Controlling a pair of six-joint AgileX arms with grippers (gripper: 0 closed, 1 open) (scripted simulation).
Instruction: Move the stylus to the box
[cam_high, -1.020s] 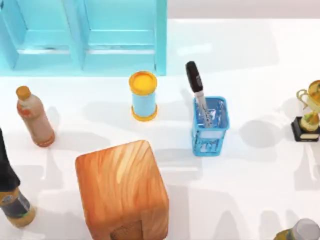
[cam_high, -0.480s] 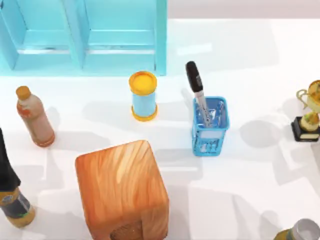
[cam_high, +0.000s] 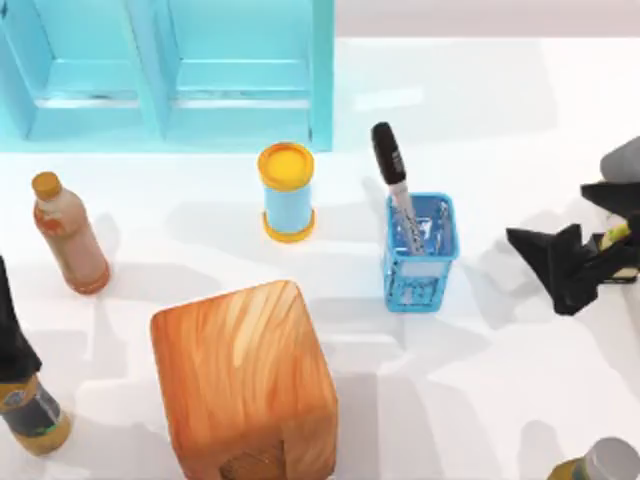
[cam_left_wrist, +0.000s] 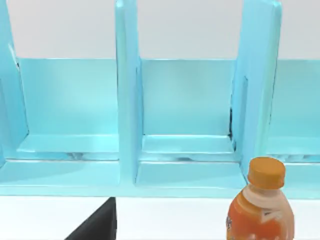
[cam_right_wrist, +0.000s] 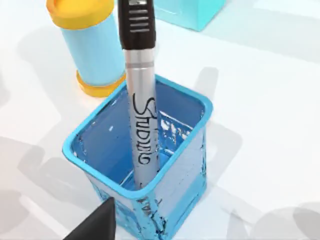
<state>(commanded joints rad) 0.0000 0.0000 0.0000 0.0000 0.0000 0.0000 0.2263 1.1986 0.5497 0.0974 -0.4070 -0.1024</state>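
The stylus (cam_high: 392, 175) has a thick black upper end and a silver shaft. It stands leaning in the blue mesh holder (cam_high: 420, 252) at the table's middle right, and shows close up as the stylus (cam_right_wrist: 139, 95) inside the holder (cam_right_wrist: 145, 165). The wooden box (cam_high: 245, 375) sits at the front, left of the holder. My right gripper (cam_high: 545, 270) hovers open to the right of the holder, apart from the stylus; one dark fingertip (cam_right_wrist: 97, 225) shows in its wrist view. A dark part of my left gripper (cam_left_wrist: 97, 227) shows, parked facing the shelf.
A cyan shelf (cam_high: 170, 70) spans the back left. A yellow-lidded blue can (cam_high: 287, 192) stands left of the holder. An orange bottle (cam_high: 68, 232) and a dark bottle (cam_high: 25, 390) stand at the left, a trophy (cam_high: 620, 240) behind the right gripper, a grey-capped bottle (cam_high: 600, 462) front right.
My right gripper has come into the top view from the right edge and now hangs in front of the trophy. The stylus, holder and box have not moved.
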